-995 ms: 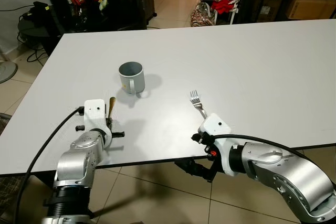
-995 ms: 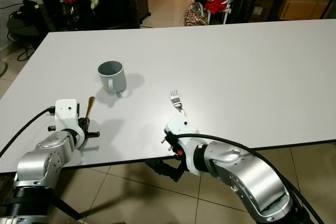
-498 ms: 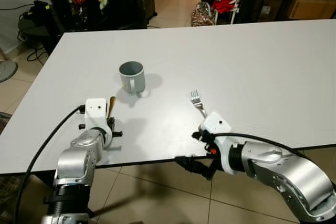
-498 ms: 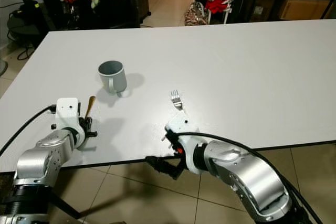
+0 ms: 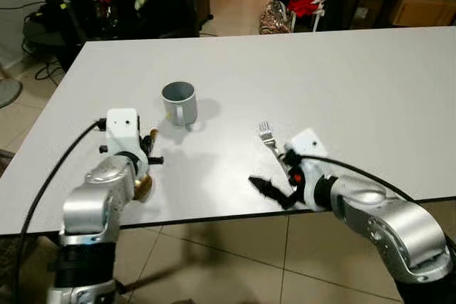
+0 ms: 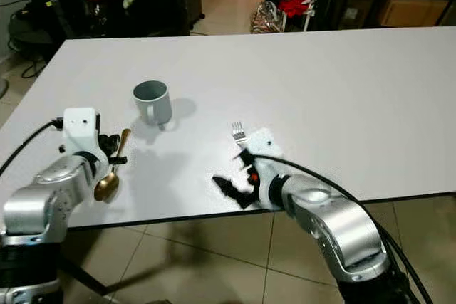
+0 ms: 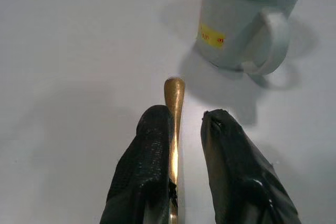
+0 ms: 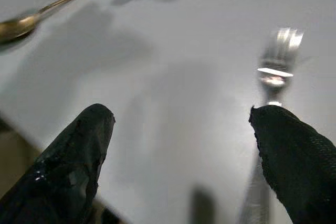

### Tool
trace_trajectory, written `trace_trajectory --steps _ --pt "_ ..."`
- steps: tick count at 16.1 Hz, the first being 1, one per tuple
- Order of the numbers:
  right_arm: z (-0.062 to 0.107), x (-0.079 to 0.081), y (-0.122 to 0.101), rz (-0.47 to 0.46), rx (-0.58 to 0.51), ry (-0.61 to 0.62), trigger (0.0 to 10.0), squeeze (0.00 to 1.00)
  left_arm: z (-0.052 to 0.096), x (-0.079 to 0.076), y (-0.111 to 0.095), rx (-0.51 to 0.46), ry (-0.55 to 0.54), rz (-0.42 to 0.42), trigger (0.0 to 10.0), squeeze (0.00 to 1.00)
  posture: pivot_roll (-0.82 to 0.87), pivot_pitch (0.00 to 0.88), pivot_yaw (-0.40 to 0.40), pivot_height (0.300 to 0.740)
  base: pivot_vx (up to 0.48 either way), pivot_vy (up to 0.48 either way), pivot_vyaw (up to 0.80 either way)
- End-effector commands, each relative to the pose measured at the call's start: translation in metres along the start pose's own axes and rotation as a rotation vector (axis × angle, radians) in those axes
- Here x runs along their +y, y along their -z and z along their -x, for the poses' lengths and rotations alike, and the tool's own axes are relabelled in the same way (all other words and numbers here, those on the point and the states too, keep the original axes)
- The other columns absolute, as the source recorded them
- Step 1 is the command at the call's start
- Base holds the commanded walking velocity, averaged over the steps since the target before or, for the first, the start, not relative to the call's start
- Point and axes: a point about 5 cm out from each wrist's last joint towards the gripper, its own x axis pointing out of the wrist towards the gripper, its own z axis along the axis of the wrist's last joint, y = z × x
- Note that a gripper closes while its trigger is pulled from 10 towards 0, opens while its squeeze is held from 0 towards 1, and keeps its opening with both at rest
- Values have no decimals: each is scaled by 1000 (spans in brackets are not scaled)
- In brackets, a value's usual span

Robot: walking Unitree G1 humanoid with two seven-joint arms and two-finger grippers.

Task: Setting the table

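One mug (image 5: 178,102), one fork (image 5: 267,137), one spoon (image 6: 111,173) (gold), two grippers over table (image 5: 342,76)

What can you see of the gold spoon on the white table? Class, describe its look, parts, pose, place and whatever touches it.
The spoon looks like shiny gold or brass-coloured metal, with an oval bowl and a slim straight handle. It lies flat on the white table near the front edge, its handle tip towards the grey mug but clear of it. The left gripper hovers above the handle, and none of its fingers touches the handle.
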Motion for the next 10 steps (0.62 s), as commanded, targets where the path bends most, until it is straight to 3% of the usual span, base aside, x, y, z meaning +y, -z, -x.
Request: trace_trajectory --steps 1,3,7,8,10 --pt "4 -13 -3 -21 -40 103 10000 0 11 -2 -10 -59 54 -13 10000 0 -32 0 51 740 0 0 0" --pt "7 -22 0 -13 -44 170 10000 0 27 -9 -10 -143 161 -75 10000 0 -34 0 55 740 0 0 0" --pt "13 -44 15 39 2 328 10000 0 51 -14 4 -160 263 -116 10000 0 -23 0 31 740 0 0 0" --pt "12 -49 20 29 15 333 10000 0 58 -18 3 -171 335 -115 10000 0 -18 0 25 740 0 0 0" --pt "4 -48 39 50 81 287 10000 0 69 -24 11 -125 510 -198 10000 0 -13 0 25 740 0 0 0"
